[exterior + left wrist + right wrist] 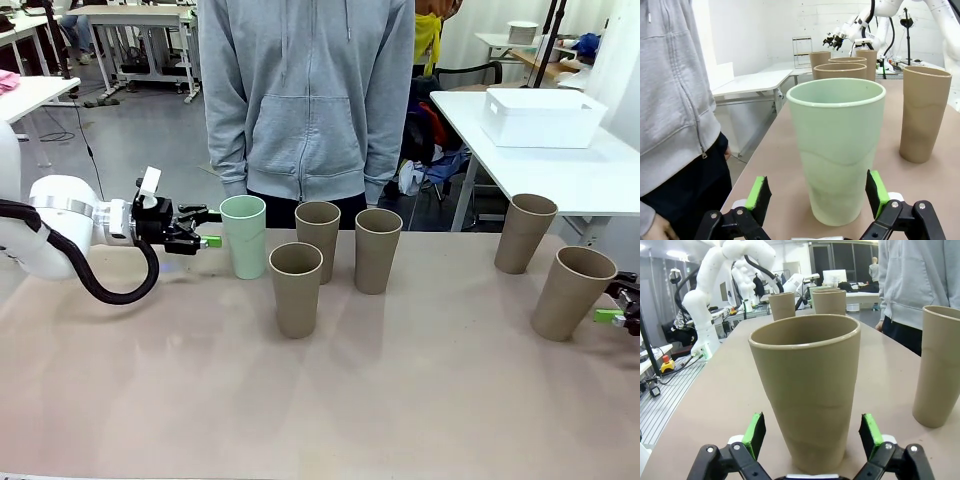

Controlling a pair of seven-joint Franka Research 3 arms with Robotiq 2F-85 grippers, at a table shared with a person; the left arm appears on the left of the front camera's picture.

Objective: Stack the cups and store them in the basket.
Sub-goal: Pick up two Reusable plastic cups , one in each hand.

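The mint green cup (243, 236) is being pointed at by the left gripper (817, 195), and the tan cup at the right end (572, 292) is being pointed at by the right gripper (812, 435). In both cases the jaws are being held wide, with the green pads clear of the cup walls. Low on these tall, tapered cups, a tilt is being risked if one pad is brought in ahead of the other. The mint cup could then be knocked into the front tan cup (296, 288) just beside it, while the right-end cup is being handled near the table (320, 420) edge. The basket (540, 132) is being kept on a separate white table, well apart, so a long carry is being implied. No readable brand, label or writing is being shown; the white tag (150, 182) on the left wrist looks blank.
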